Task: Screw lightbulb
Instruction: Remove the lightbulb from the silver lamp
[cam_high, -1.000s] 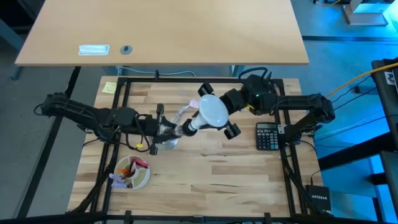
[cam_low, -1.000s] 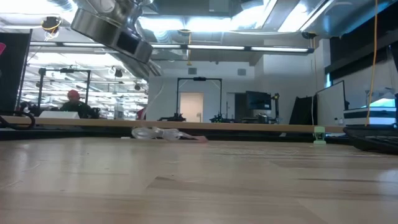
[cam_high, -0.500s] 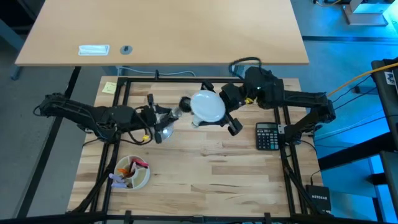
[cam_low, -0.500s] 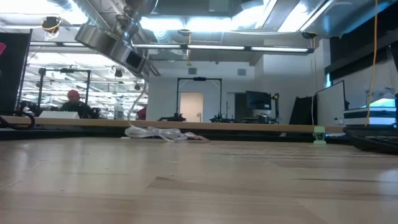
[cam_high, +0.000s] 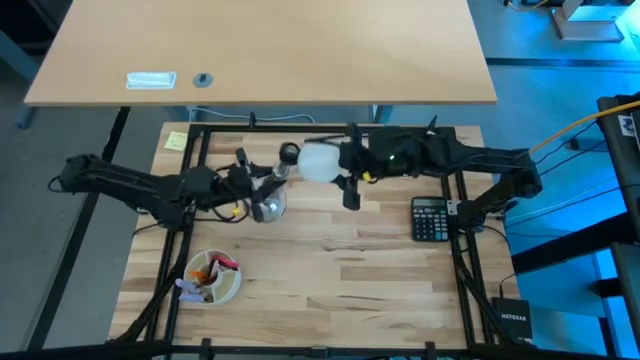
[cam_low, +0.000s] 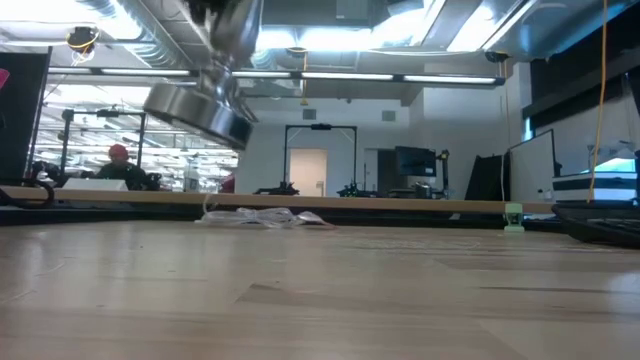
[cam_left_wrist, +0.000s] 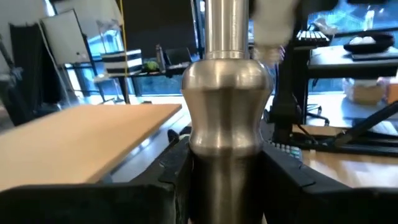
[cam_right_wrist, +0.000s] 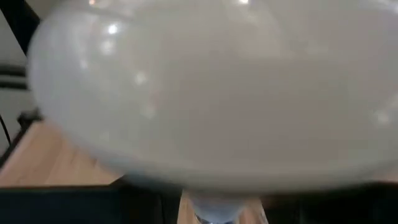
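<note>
Now the left gripper (cam_high: 252, 183) is clamped on the silvery stand (cam_left_wrist: 227, 112), lifted off the table (cam_high: 380, 270). Beside it, the right gripper (cam_high: 335, 165) grips the bulb (cam_high: 316, 162) by its globe, held in the air near the stand's socket (cam_high: 289, 154).

Up over the wooden table (cam_high: 350, 270): round white lightbulb (cam_high: 318, 162) in the right gripper (cam_high: 340, 165), just right of the shiny metal stand (cam_high: 268, 203) in the left gripper (cam_high: 250, 185); dark calculator (cam_high: 432, 218) far right, small round bowl (cam_high: 213, 277) front left.
</note>
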